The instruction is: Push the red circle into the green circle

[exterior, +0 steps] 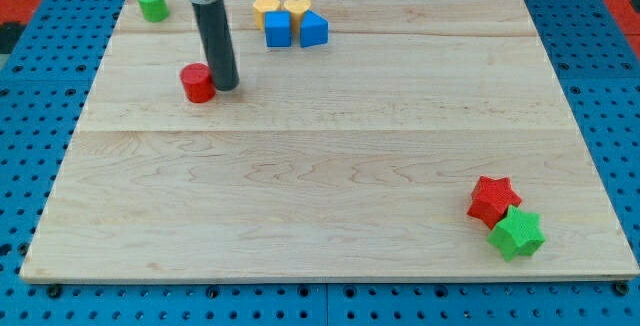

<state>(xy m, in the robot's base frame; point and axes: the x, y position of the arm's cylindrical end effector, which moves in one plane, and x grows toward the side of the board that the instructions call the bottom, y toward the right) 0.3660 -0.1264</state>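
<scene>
In the camera view, the top of the dark rod is cut off at the view's top edge. The arm has no pincer, only the rod, so nothing opens or shuts. Its tip (226, 86) sits just right of the red circle (198, 83), touching or almost touching; which one is hard to tell.

The red circle is a short, round, bright red block on the far left part of the wooden board (330, 226). The green circle (152, 4) stands well apart from it, in the far left corner.
</scene>
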